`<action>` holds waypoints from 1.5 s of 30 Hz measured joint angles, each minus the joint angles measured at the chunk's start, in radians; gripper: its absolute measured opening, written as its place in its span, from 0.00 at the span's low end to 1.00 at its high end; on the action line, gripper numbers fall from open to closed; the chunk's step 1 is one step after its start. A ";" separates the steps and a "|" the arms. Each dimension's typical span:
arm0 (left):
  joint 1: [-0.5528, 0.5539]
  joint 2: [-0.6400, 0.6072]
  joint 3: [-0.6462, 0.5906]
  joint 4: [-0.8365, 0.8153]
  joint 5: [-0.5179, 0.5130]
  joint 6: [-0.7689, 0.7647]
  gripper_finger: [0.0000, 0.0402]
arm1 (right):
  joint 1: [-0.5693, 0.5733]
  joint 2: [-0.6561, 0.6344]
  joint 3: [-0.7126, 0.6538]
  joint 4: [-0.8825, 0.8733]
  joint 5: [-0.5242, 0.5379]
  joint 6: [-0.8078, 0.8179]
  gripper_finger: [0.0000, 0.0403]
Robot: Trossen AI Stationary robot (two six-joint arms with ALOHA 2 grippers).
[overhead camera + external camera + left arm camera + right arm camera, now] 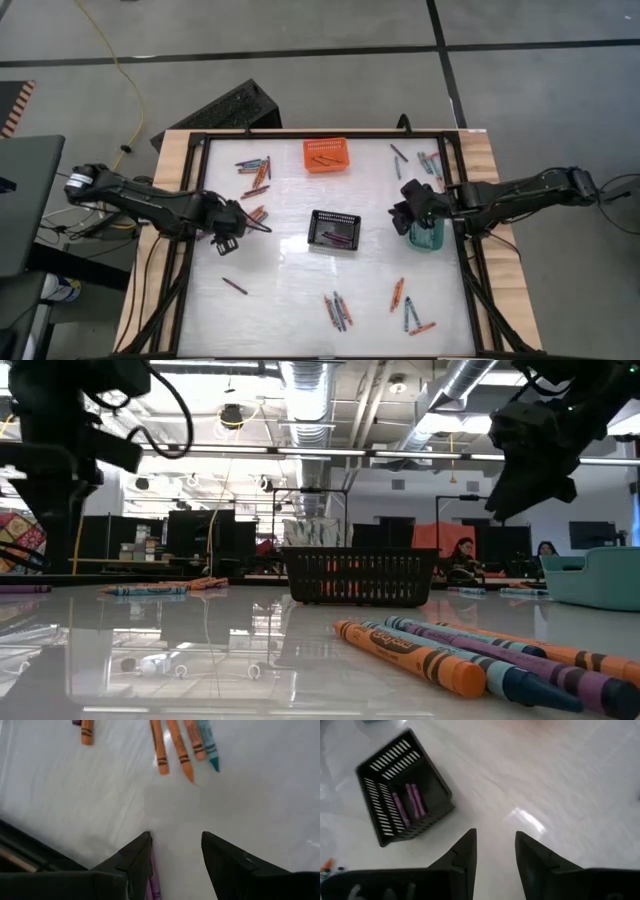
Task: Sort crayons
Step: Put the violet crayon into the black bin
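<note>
Crayons (pixel 258 213) lie loose in small groups on the white table: far left (pixel 256 168), near the left gripper and at the near right (pixel 337 310). My left gripper (pixel 226 241) points down over the table's left part, open (pixel 175 850). A purple crayon (pixel 153 880) shows along the inner side of one finger. Orange crayons and a teal one (pixel 182 750) lie ahead of it. My right gripper (pixel 405 218) hangs open (pixel 495 845) over bare table, between the black basket (pixel 402 790), which holds purple crayons, and the teal basket (pixel 427 238). My left gripper has a purple crayon (pixel 153 880) running along the inner side of one finger (pixel 137 857), with a wide gap to the other finger. Whether the crayon touches that finger or lies on the table beneath it, I cannot tell.
An orange basket (pixel 326 155) stands at the far middle and holds crayons. More crayons lie at the far right (pixel 430 162) and near right (pixel 415 320), and a single one lies at the near left (pixel 234 286). A black frame (pixel 190 200) borders the table.
</note>
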 joint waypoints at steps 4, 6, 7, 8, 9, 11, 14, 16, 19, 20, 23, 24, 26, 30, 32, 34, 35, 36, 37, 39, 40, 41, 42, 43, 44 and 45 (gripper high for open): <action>0.053 0.084 0.000 0.006 -0.002 0.025 0.41 | -0.001 0.000 0.000 0.026 0.001 -0.021 0.32; 0.083 0.128 0.000 0.004 -0.002 0.041 0.41 | 0.001 0.000 0.000 0.037 0.001 -0.032 0.32; 0.097 0.147 0.000 0.005 -0.001 0.053 0.41 | 0.002 0.000 0.000 0.039 0.001 -0.034 0.32; 0.109 0.166 0.000 0.007 -0.001 0.066 0.41 | 0.006 0.002 0.000 0.044 0.001 -0.037 0.32; 0.121 0.183 0.000 0.007 0.001 0.079 0.41 | 0.010 0.007 0.000 0.055 0.002 -0.040 0.32; 0.147 0.212 0.000 0.007 0.019 0.107 0.41 | 0.017 0.009 0.000 0.059 0.002 -0.045 0.32; 0.181 0.232 0.000 0.012 0.047 0.143 0.41 | 0.031 0.025 0.000 0.063 0.005 -0.045 0.32; 0.202 0.230 0.000 0.021 0.056 0.160 0.41 | 0.042 0.036 0.000 0.052 0.005 -0.045 0.32; 0.245 0.221 0.000 0.024 0.072 0.183 0.41 | 0.056 0.061 0.000 0.057 0.004 -0.045 0.32; 0.260 0.221 0.000 0.023 0.081 0.188 0.41 | 0.061 0.070 0.000 0.057 0.005 -0.045 0.32; 0.302 0.224 -0.015 0.027 0.124 0.213 0.41 | 0.075 0.096 0.000 0.062 0.005 -0.044 0.32; 0.315 0.227 -0.020 0.026 0.128 0.215 0.41 | 0.081 0.104 0.000 0.062 0.004 -0.043 0.32; 0.337 0.228 -0.031 0.024 0.134 0.217 0.41 | 0.089 0.119 0.000 0.063 0.004 -0.041 0.32; 0.371 0.228 -0.038 0.039 0.172 0.233 0.41 | 0.104 0.142 0.000 0.064 0.004 -0.041 0.32; 0.385 0.228 -0.038 0.038 0.174 0.233 0.41 | 0.106 0.150 0.000 0.067 0.004 -0.041 0.32; 0.400 0.228 -0.038 0.038 0.185 0.242 0.41 | 0.106 0.151 0.000 0.068 0.004 -0.041 0.32; 0.406 0.228 -0.038 0.038 0.192 0.248 0.41 | 0.106 0.151 0.000 0.070 0.004 -0.041 0.32; 0.412 0.228 -0.039 0.039 0.194 0.251 0.41 | 0.106 0.151 0.000 0.072 0.004 -0.041 0.32; 0.418 0.228 -0.041 0.039 0.197 0.252 0.41 | 0.106 0.151 0.000 0.072 0.004 -0.041 0.32; 0.431 0.228 -0.046 0.042 0.199 0.248 0.41 | 0.106 0.151 0.000 0.072 0.004 -0.042 0.32; 0.436 0.228 -0.051 0.044 0.205 0.247 0.41 | 0.106 0.151 0.000 0.073 0.004 -0.045 0.32; 0.441 0.228 -0.057 0.051 0.217 0.247 0.41 | 0.106 0.151 0.000 0.074 0.005 -0.049 0.32; 0.444 0.232 -0.061 0.057 0.228 0.248 0.41 | 0.106 0.151 0.000 0.076 0.004 -0.055 0.32; 0.444 0.241 -0.062 0.062 0.235 0.247 0.41 | 0.106 0.151 0.000 0.080 0.005 -0.057 0.32; 0.444 0.253 -0.064 0.065 0.235 0.244 0.41 | 0.106 0.151 0.000 0.086 0.005 -0.057 0.32; 0.444 0.268 -0.064 0.065 0.235 0.243 0.41 | 0.106 0.151 0.000 0.088 0.005 -0.059 0.32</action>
